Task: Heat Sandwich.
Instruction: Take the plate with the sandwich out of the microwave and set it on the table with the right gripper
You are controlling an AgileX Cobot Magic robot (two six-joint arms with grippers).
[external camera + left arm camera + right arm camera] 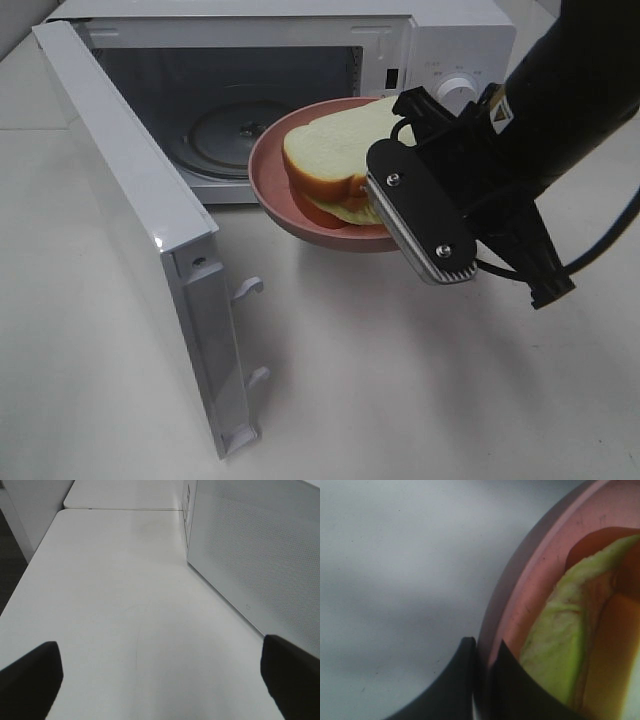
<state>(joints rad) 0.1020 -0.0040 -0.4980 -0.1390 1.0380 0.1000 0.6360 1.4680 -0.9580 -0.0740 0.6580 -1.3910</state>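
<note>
The sandwich (335, 150), thick white bread with a golden crust and pale green leaf, lies on a round pink plate (265, 165). My right gripper (395, 225) is shut on the plate's near-right rim and holds it above the table, just in front of the open microwave (455, 50). In the right wrist view the gripper (482, 647) pinches the pink plate (530, 580) rim, with the sandwich (560, 650) leaf beside it. My left gripper (160, 680) is open and empty over bare table, next to the microwave's perforated side wall (250, 545).
The microwave door (140, 220) stands swung wide open to the left, reaching toward the table's front. A glass turntable (225, 130) lies inside the cavity. White tabletop (400, 380) spreads in front and to the right.
</note>
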